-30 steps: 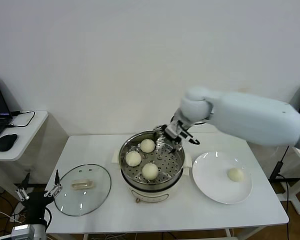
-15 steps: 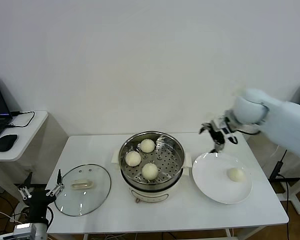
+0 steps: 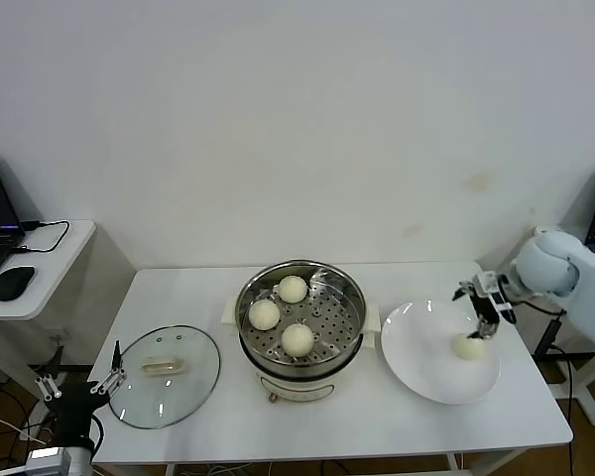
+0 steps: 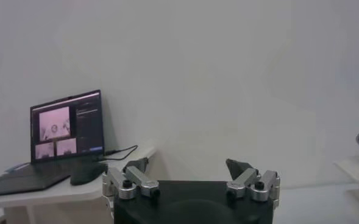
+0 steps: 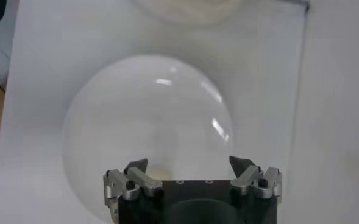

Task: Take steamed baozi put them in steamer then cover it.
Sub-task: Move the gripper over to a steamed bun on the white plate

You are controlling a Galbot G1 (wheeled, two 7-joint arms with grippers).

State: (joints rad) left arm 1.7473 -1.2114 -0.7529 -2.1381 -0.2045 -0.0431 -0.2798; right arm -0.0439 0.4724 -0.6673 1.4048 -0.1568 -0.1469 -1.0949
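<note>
Overhead, open, empty right hand (image 3: pixel 483 304) above plate's (image 3: pixel 416 369) last baozi (image 3: pixel 467 346); wrist cam: baozi (image 5: pixel 158 173) mostly hidden.

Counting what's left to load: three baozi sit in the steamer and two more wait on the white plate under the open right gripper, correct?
Not quite. The plate holds only one baozi, not two, as the head view shows. The rest stands: three baozi sit in the steamer, and the right gripper is open above the plate.
</note>
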